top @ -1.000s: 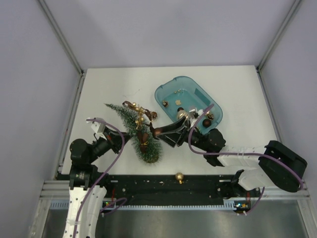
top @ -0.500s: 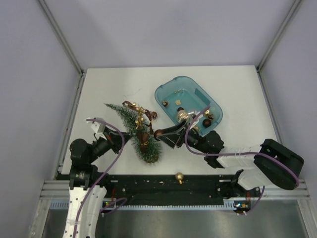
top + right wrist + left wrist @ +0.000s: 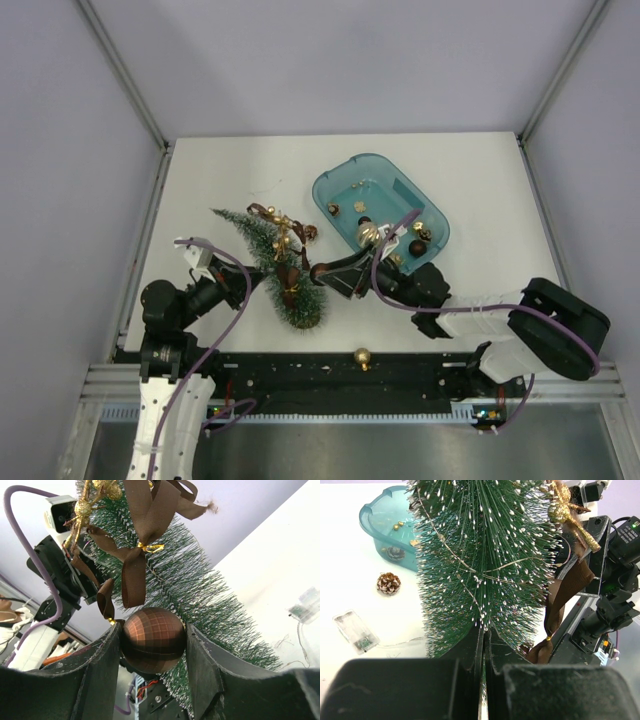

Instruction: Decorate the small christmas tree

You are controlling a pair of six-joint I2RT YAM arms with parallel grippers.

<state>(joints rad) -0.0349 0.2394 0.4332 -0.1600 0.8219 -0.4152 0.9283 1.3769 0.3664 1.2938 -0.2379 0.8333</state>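
Over the white table (image 3: 480, 180) the small christmas tree (image 3: 272, 258) leans just left of the teal tray (image 3: 318, 195), the left gripper (image 3: 483, 642) pinched on its bristles, so the right gripper (image 3: 152, 632), clamping the brown ball (image 3: 153, 646), should ease it gently into bare branches.

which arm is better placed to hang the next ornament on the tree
Right: the right gripper holds a brown ball beside the small christmas tree; the left gripper is shut on its bristles.

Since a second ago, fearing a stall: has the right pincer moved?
Yes: the right pincer, gripping a brown ball, sank a little beside the tree.
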